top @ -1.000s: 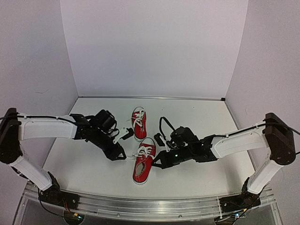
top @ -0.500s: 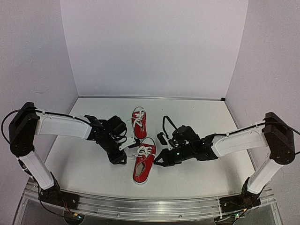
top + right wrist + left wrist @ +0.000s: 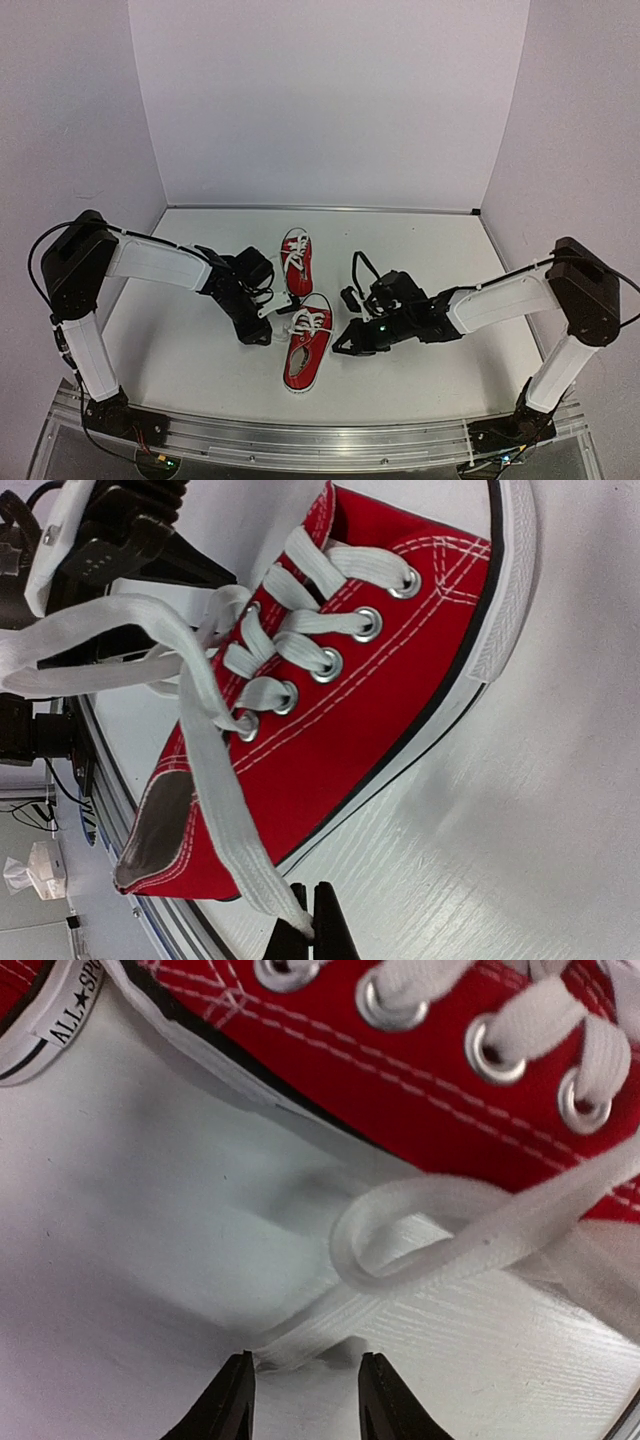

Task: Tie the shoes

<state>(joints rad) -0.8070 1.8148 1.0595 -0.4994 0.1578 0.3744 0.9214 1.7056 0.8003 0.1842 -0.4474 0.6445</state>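
Two red shoes with white laces stand mid-table, the far shoe (image 3: 296, 262) behind the near shoe (image 3: 306, 346). My left gripper (image 3: 262, 337) is low at the near shoe's left side. In the left wrist view my left gripper (image 3: 305, 1357) is open, and the end of a looped lace (image 3: 430, 1235) lies on the table between its tips, touching the left finger (image 3: 238, 1390). My right gripper (image 3: 339, 349) sits on the shoe's right. In the right wrist view my right gripper (image 3: 313, 925) is shut on the other lace (image 3: 215, 790), which runs in a loose loop from the near shoe (image 3: 340, 720).
The far shoe's heel label (image 3: 55, 1005) shows just beyond the near shoe. White walls close in the table at the back and both sides. An aluminium rail (image 3: 320, 435) runs along the near edge between the arm bases.
My left arm has swung in toward the near shoe, its gripper coming down to the lace on the table with the jaws a little narrower. The right gripper has barely moved.
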